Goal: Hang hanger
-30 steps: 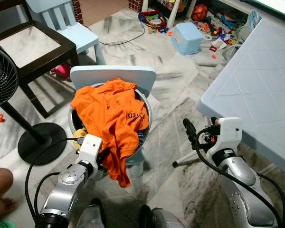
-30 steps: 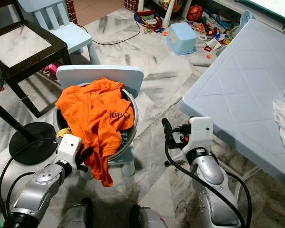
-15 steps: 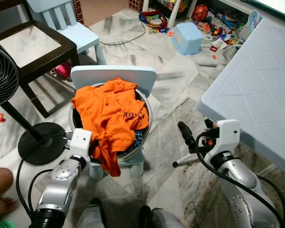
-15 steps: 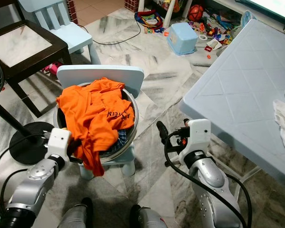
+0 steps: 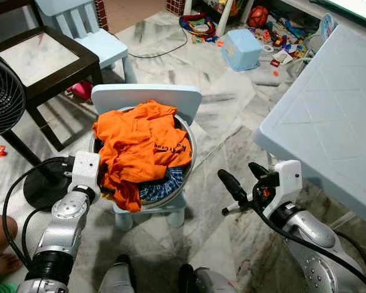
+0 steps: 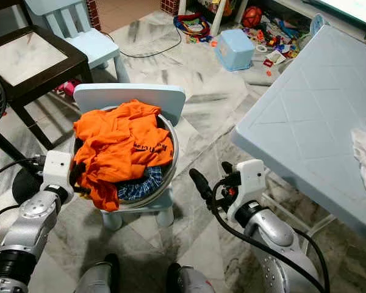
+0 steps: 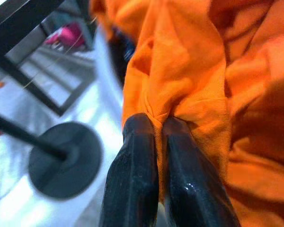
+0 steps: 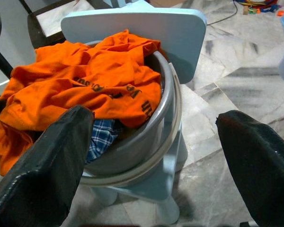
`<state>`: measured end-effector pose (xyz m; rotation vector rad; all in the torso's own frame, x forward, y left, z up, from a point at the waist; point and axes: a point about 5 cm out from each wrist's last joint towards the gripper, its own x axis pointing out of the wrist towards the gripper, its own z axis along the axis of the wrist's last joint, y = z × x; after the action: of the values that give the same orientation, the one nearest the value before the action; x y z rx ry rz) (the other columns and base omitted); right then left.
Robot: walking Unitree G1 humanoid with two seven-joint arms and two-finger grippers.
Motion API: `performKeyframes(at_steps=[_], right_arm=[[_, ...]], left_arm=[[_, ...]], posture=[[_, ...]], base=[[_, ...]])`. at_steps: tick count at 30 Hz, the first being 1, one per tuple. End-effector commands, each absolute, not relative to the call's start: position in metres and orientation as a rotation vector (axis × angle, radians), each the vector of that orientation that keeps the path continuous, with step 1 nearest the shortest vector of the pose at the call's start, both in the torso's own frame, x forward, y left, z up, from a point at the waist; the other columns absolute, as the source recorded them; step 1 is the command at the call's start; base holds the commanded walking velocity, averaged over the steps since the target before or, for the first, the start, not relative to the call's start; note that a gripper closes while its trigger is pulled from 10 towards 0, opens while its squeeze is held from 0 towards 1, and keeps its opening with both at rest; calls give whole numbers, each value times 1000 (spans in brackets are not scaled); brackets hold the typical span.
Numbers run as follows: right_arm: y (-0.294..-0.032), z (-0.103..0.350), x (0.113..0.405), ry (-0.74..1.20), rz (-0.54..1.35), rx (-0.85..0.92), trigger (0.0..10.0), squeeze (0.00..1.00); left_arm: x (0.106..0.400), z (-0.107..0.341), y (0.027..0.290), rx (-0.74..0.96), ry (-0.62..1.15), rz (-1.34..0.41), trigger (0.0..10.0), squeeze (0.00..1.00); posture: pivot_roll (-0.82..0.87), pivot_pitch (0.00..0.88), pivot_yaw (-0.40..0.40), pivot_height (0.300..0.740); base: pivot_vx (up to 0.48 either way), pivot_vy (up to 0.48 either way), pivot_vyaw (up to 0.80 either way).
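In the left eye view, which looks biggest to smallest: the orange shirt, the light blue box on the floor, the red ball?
1. orange shirt
2. light blue box
3. red ball
The box and ball lie farther off, so true sizes stay unsure.

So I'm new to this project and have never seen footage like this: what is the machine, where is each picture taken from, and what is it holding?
This is a walking humanoid robot with two silver arms, each ending in two long black fingers. The two wide pictures come from a stereo camera on its head, looking down at the floor ahead. The two close-ups come from cameras on its wrists, looking along the fingers.

In front of it a grey basin sits on a small pale blue chair, piled with an orange shirt over a blue checked cloth. The left gripper is shut on a fold of the orange shirt at the basin's edge. The right gripper is open and holds nothing, aimed at the basin from the side. A pale blue table stands to the robot's right.
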<state>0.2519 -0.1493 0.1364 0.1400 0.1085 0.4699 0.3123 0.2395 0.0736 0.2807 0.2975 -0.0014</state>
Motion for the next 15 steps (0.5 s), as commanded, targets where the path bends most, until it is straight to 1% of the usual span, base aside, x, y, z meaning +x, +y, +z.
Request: performKeyframes(at_steps=[1, 7, 9, 11, 12, 13, 14, 15], right_arm=[[-151, 137, 249, 112, 458, 125, 10000, 0], [-155, 139, 251, 106, 446, 109, 10000, 0], [-159, 140, 253, 98, 420, 100, 10000, 0], [-160, 140, 254, 97, 411, 101, 10000, 0], [-160, 140, 254, 96, 407, 100, 10000, 0], [-160, 139, 254, 96, 405, 98, 10000, 0], [-159, 139, 254, 97, 405, 99, 10000, 0], [-157, 138, 254, 96, 408, 101, 10000, 0]], left_arm=[[309, 67, 239, 303, 317, -13, 10000, 0], [309, 75, 231, 321, 276, -33, 10000, 0], [298, 81, 224, 318, 255, -47, 10000, 0], [294, 80, 222, 309, 262, -60, 10000, 0], [291, 78, 221, 292, 267, -60, 10000, 690], [289, 76, 221, 281, 270, -59, 10000, 690], [287, 75, 224, 286, 269, -39, 10000, 1000], [284, 72, 225, 287, 273, -30, 10000, 1000]], posture=[[9, 218, -132, 740], [5, 214, -130, 740], [14, 216, -129, 740], [14, 216, -129, 740], [21, 218, -129, 740], [21, 218, -129, 740], [26, 218, -130, 740], [26, 217, -131, 740]], base=[[0, 0, 0], [0, 0, 0], [0, 0, 0], [0, 0, 0], [0, 0, 0], [0, 0, 0], [0, 0, 0], [0, 0, 0]])
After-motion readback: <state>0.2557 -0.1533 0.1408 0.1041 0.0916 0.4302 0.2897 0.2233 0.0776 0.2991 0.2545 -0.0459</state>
